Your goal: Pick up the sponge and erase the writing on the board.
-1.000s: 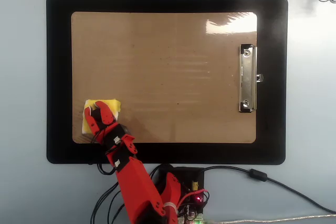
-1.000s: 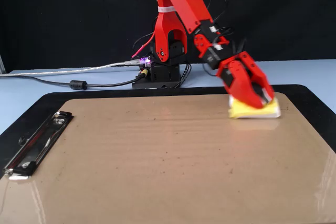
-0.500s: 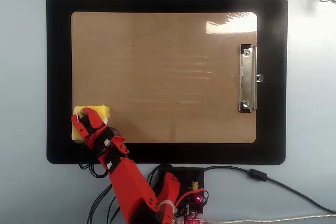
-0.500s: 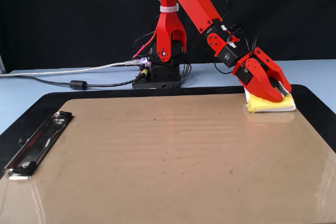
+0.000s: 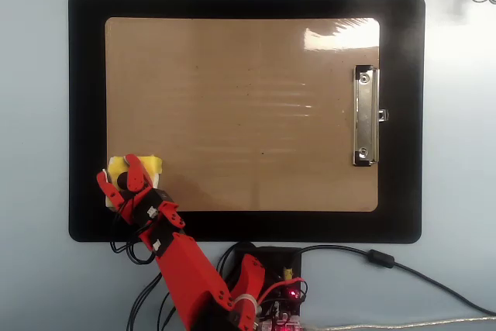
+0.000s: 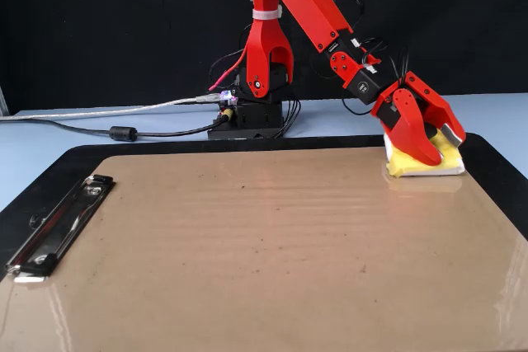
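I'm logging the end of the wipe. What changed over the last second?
The claw dragged the sponge leftward in the overhead view to the board's lower-left corner, then opened around the sponge's knob; the sponge now sits at rest there. The board and its clip did not move, and no writing shows on the board.

The overhead view looks straight down on the whole board point(image 5: 240, 106); the fixed view faces it low, opposite the arm's base point(image 6: 256, 117).
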You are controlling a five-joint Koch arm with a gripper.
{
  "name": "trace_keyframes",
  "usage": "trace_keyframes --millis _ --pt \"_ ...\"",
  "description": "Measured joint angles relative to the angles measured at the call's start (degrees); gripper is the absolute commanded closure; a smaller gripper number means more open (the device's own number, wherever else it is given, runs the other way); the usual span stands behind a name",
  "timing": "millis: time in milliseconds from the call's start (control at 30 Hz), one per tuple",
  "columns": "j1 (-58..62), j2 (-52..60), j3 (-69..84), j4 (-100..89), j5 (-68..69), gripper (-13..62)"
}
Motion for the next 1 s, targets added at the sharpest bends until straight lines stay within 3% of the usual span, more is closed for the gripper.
trace_keyframes --millis 267,367,467,567,700,1000 --pt "7.38 17.31 2.37 7.47 -0.97 16.0" --pt "13.62 29.88 3.43 17.84 0.70 16.0" --pt "23.03 42.98 4.04 34.98 10.99 16.0" --pt "33.13 44.12 3.25 58.45 22.24 16.1" --pt "45.97 44.21 2.90 74.71 29.18 16.1" --pt "50.10 44.12 3.25 88.68 33.31 16.0"
